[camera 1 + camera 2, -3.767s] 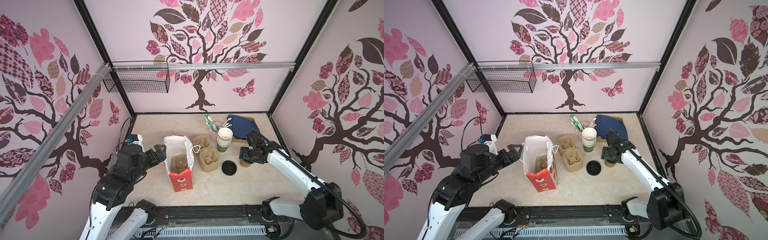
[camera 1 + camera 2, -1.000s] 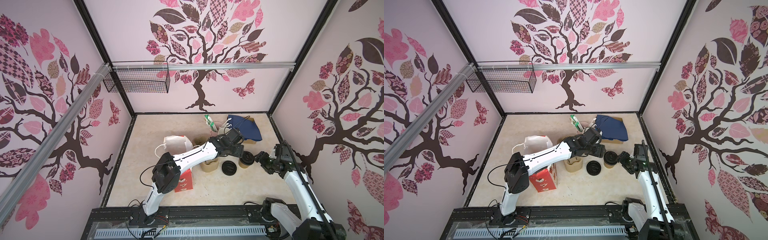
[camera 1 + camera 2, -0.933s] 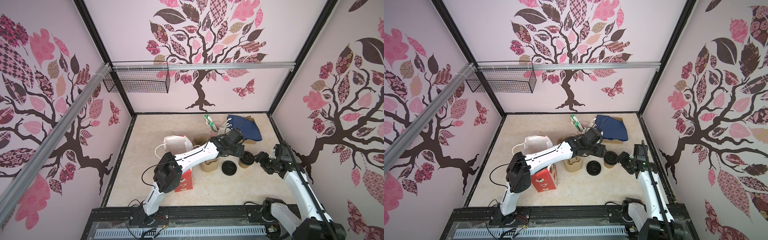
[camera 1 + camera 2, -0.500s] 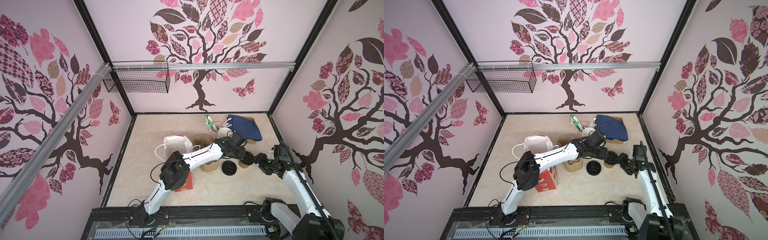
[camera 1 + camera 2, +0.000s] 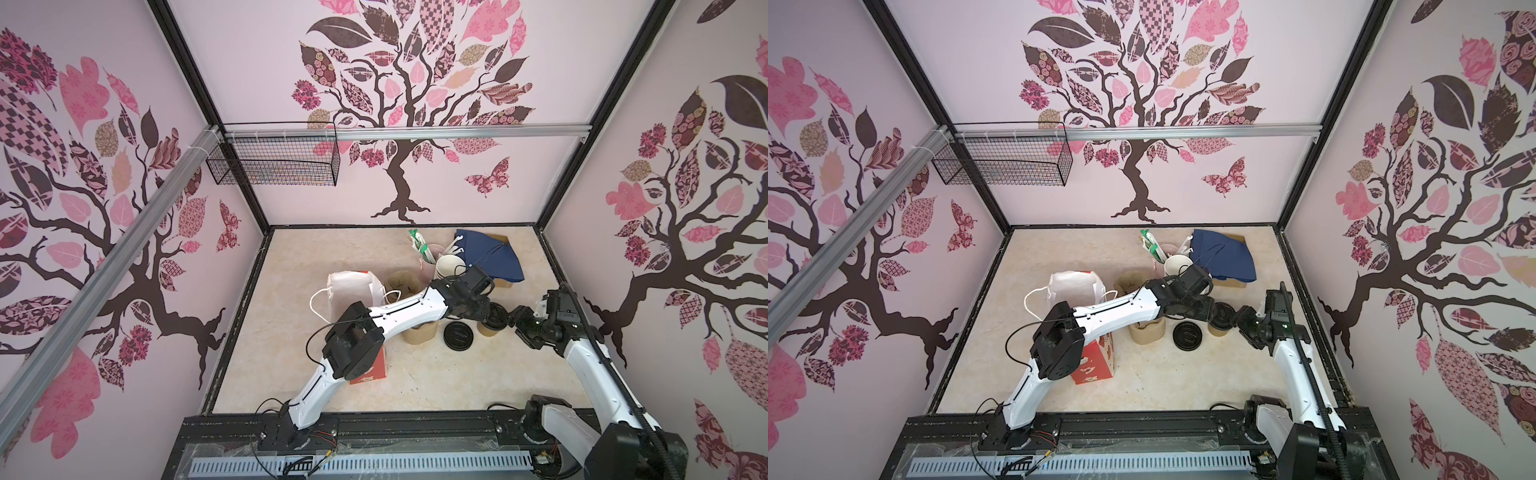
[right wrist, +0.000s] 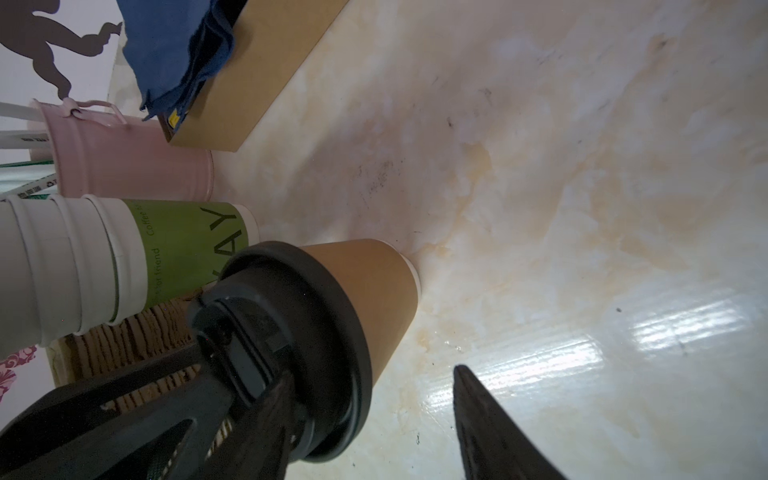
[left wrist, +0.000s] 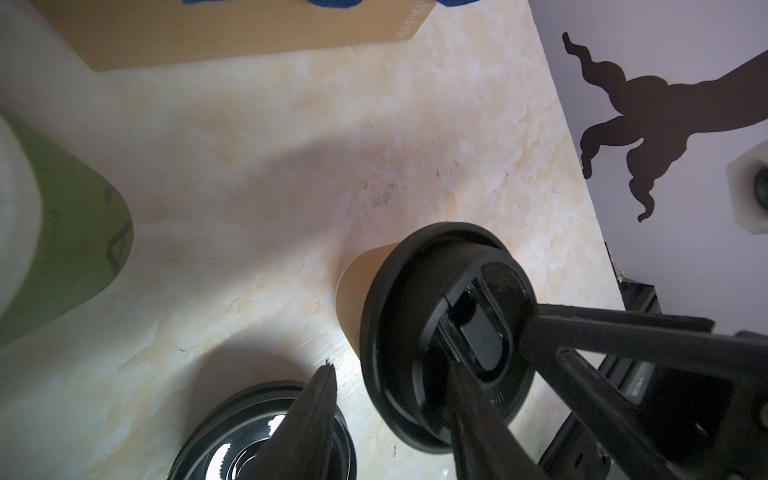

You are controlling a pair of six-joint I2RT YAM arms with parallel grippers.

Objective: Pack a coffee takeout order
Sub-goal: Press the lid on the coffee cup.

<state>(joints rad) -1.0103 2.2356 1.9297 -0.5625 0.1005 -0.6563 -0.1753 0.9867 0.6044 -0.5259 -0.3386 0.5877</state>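
Note:
The small brown paper cup [image 5: 487, 329] with its black lid [image 7: 415, 316] stands upright on the table right of the middle. My left gripper [image 5: 487, 315] reaches across from the left. It is open: one finger [image 7: 469, 407] rests on the lid's top and the other [image 7: 316, 415] hangs outside the rim. My right gripper [image 5: 513, 320] comes from the right, also open, with one finger [image 6: 270, 415] on the lid and the other [image 6: 490, 424] clear of the cup. The tan carrier [image 5: 420, 333] lies partly under my left arm. The navy napkin [image 5: 494, 259] is draped over a cardboard box at the back.
A loose black lid [image 5: 457, 334] lies on the table between carrier and cup. The white and red paper bag [image 5: 353, 286] stands left of the carrier. The stack of lidless cups [image 5: 449, 264] and the pink straw cup [image 5: 428, 257] stand just behind my left gripper.
My left arm has swung from beside the bag across to the lidded cup and its jaws have narrowed. My right gripper has drawn back to the cup's right side and narrowed slightly.

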